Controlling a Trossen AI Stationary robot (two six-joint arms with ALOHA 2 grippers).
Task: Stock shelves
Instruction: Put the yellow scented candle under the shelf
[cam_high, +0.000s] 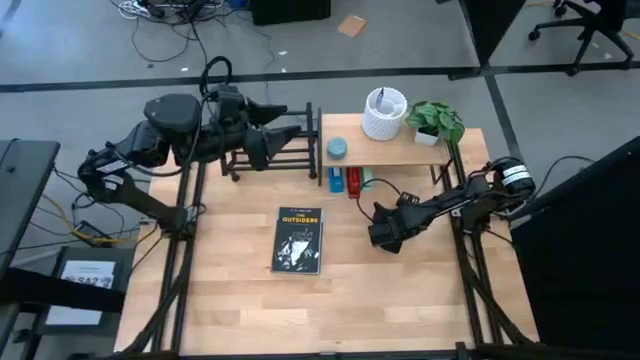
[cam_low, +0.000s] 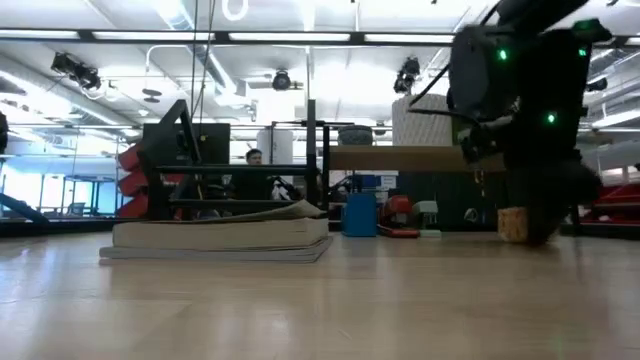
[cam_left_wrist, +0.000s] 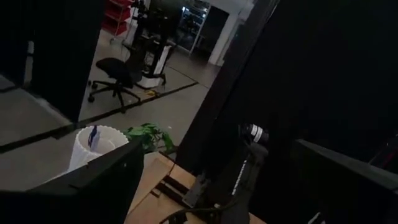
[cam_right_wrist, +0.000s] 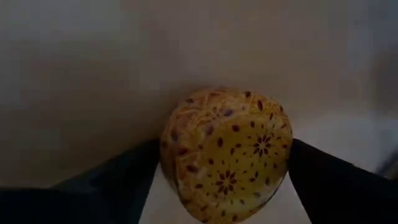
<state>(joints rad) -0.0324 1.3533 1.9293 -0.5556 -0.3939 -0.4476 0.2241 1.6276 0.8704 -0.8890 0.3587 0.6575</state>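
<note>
Two shelves stand along the far side of the desk (cam_high: 240, 300): a black metal-bar rack (cam_high: 285, 150) on the left and a light wooden board on black legs (cam_high: 395, 153) on the right. The board already carries a white ribbed holder (cam_high: 384, 113), a small potted plant (cam_high: 436, 122) and a blue round thing (cam_high: 337, 149), with a blue item (cam_high: 335, 180) and a red one (cam_high: 353, 181) tucked under it, so the stocking looks partly done. In front of that board, low over the desk, the right claw (cam_high: 384, 236) is clamped on a yellow patterned container (cam_right_wrist: 225, 152); its wrist view shows the container pinched between the two dark fingers (cam_right_wrist: 124, 180), a hold that seems meant to keep a round thing from rolling off on its way to a shelf. The left claw (cam_high: 262, 142) hangs over the black rack, and I cannot tell whether its fingers are apart or together. A book, "The Outsiders" (cam_high: 298, 240), lies flat near the middle of the desk, apart from both claws and not yet shelved; to my eye it is the natural item for the empty rack.
</note>
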